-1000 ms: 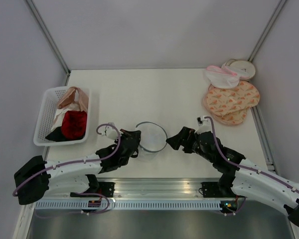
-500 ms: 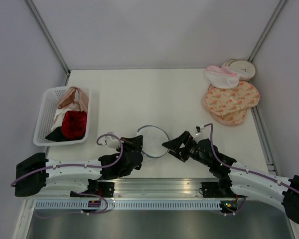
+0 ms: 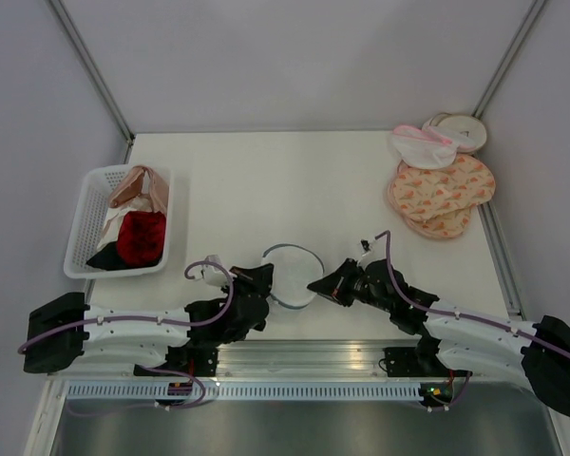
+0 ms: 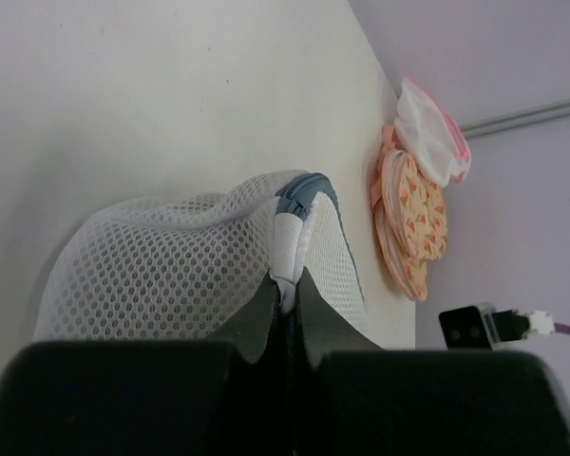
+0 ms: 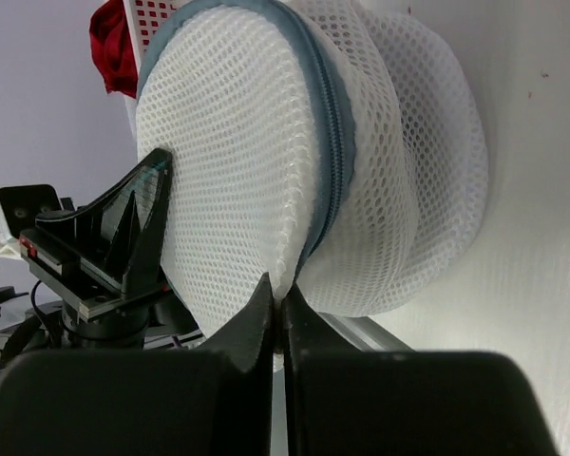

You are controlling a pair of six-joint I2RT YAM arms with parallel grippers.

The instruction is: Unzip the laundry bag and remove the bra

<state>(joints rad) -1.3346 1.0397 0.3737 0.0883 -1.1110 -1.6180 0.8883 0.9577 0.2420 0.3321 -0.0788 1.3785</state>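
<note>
One laundry bag at the front middle of the table, between two pincers; left pincer clamped on its white rim tab; right pincer closed on the mesh beside the blue-grey zip; bag contents cannot be made out. One white basket at left; stacked peach rounds far right, count unclear. Table white; walls pale grey.

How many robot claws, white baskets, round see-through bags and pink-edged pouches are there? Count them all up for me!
Robot claws: 2, the left claw and the right claw
White basket: 1
Round see-through laundry bag: 1
Pink-edged pouch: 1
Total: 5
</note>
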